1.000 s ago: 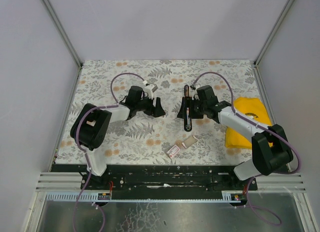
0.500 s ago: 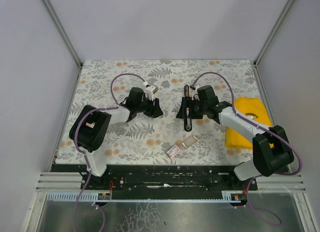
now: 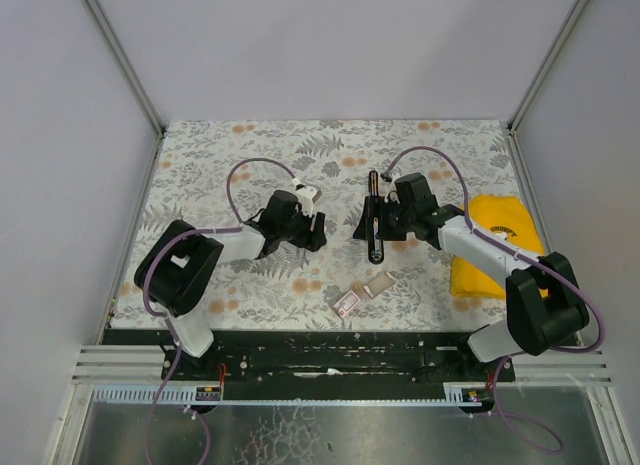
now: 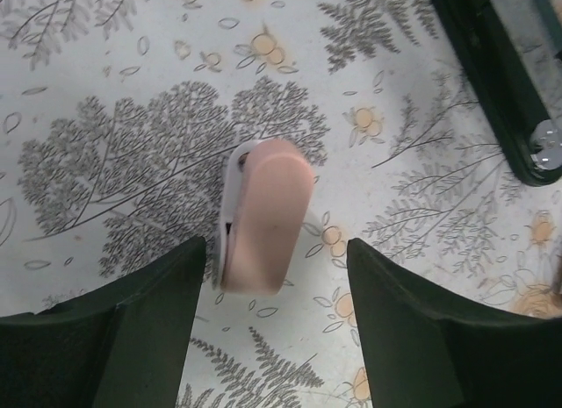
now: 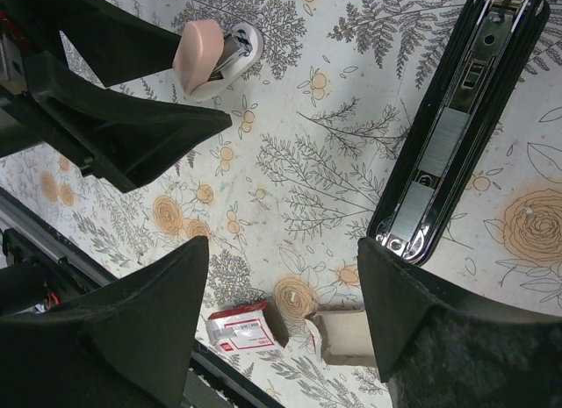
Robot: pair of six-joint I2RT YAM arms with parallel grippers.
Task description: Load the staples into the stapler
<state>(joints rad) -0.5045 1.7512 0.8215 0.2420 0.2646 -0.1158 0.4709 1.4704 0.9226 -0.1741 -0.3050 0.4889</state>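
On floral-print table (image 3: 200, 155), centre: stapler (image 5: 457, 118) lies flat, metal channel up, its end just beside one finger of right gripper (image 5: 283, 243). Right jaws spread, nothing between them. Left gripper (image 4: 274, 246) hangs over small pink-and-white object (image 4: 268, 215), jaws spread either side, not gripping it. Near front edge: red-and-white staple box (image 3: 347, 303), beige tray (image 3: 378, 285) alongside. Yellow cloth (image 3: 490, 235) by right edge.
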